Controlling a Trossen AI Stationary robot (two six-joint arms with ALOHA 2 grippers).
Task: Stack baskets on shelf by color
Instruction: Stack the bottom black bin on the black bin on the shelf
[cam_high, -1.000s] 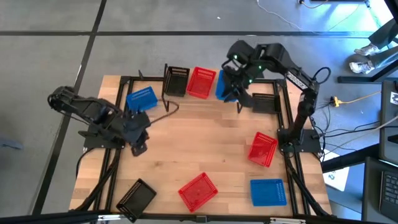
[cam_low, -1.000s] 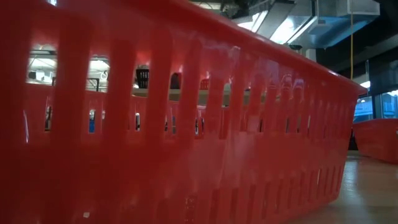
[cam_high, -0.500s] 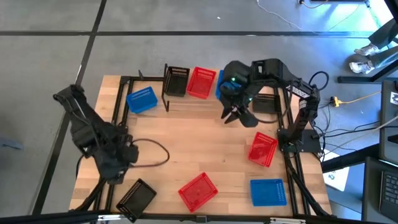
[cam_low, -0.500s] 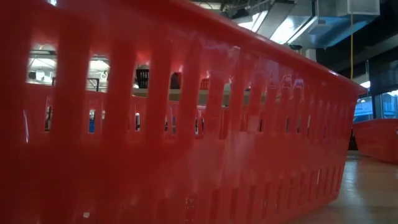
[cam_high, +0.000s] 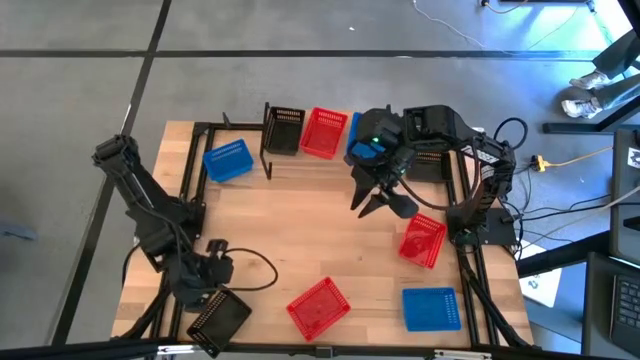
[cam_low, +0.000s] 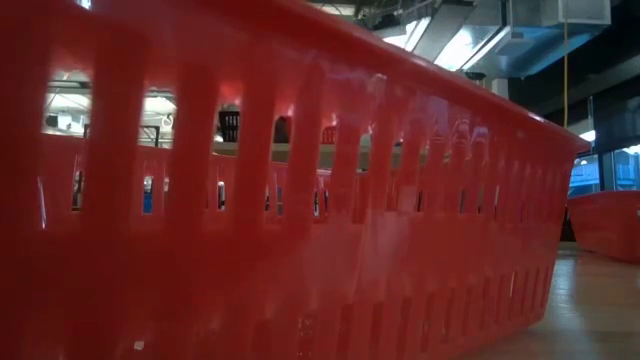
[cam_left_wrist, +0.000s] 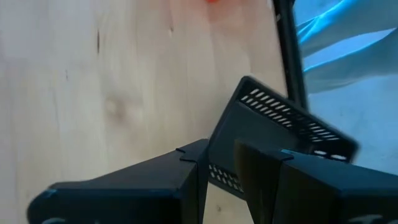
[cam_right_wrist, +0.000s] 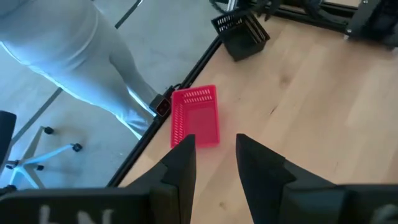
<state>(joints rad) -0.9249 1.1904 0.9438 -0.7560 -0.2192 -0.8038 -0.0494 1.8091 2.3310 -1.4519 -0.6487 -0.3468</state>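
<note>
Table: pale wood planks, visible grain and knots, smooth, low satin sheen. Frame rails around it: thin black metal, matt.

Baskets: moulded plastic, slotted grid walls. Red basket against the low camera: glossy, reflects ceiling lights, slightly translucent. Black basket: matt to semi-matt, fine perforations. Blue basket: smooth plastic, saturated colour.

Shelf: light wooden top, black metal legs.

Left gripper, right gripper: dark, matt, hard-looking fingers.

Floor: grey, smooth, dull.
</note>
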